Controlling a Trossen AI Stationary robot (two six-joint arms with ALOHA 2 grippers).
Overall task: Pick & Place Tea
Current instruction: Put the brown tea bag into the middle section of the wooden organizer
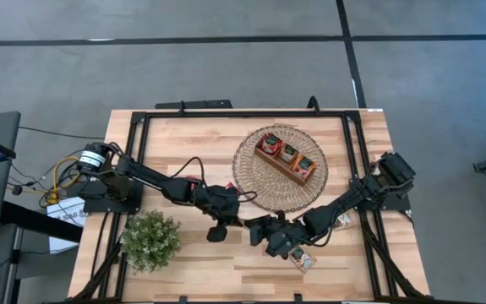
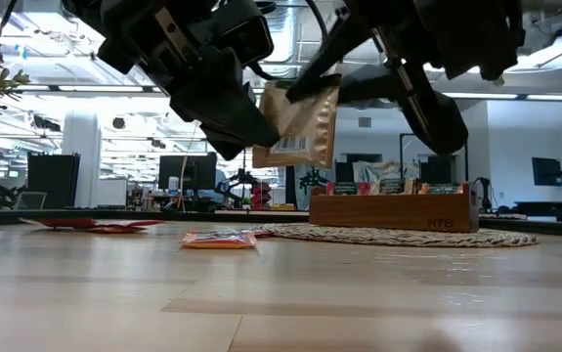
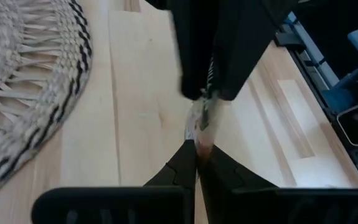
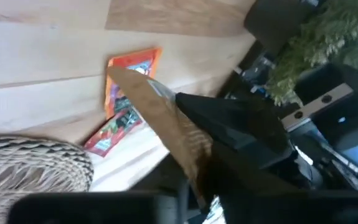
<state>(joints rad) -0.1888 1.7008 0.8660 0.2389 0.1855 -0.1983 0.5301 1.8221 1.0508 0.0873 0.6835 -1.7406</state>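
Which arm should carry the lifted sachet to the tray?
Right, probably. Both grippers pinch the lifted sachet above the table, but the right gripper belongs to the arm on the wooden tray's side; the left gripper would reach further across.

Even overhead light, soft shadows; wrist views blurred up close, the low view's foreground perhaps slightly soft.

Grey floor [image 1: 226,67] crossed by dark seam lines around the pale wood tabletop [image 1: 192,135]. Beyond: open workspace, white ceiling with strip lights [image 2: 65,88], dark monitors [image 2: 188,171] on desks, white pillar [image 2: 80,152].
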